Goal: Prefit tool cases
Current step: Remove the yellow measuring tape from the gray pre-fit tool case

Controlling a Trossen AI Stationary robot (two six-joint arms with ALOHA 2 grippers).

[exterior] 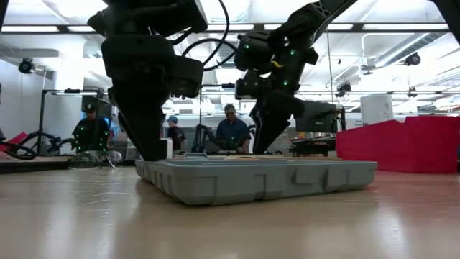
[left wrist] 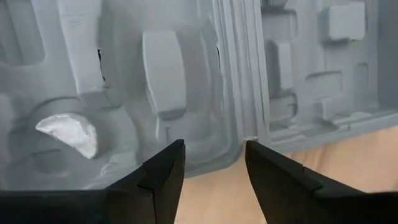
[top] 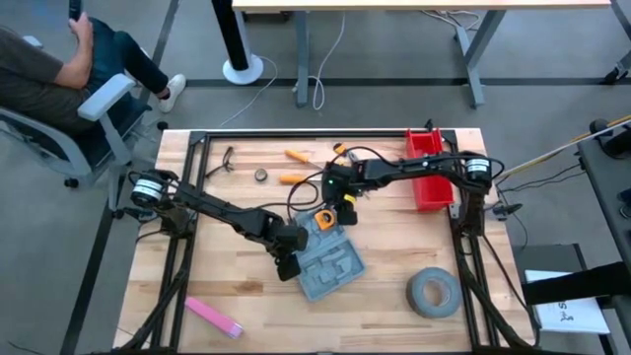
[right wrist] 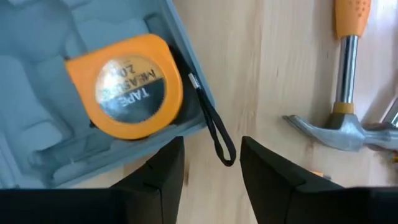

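I am looking down on the tool case (top: 330,261), which is lying opened flat near the middle of the wooden worktop (top: 394,325), its moulded recesses facing up. My left pincer (top: 288,266) is hovering at the case's left edge, its fingers (left wrist: 158,177) standing apart with nothing between them; in its wrist view the bare recesses and the case's central ridge are filling the picture. My right pincer (top: 346,212) is hanging just past the case's far corner, its fingers (right wrist: 158,174) also standing apart and empty. Right beneath it an orange tape measure (right wrist: 134,87) is sitting in a recess at that corner, its black wrist strap (right wrist: 214,127) trailing out over the case's rim onto the wood. A hammer (right wrist: 345,118) with an orange grip is lying nearby on the worktop. A red bin (top: 426,170) is standing at the far right, a grey tape roll (top: 434,293) is resting near the front right, and a pink bar (top: 213,317) is lying at the front left.
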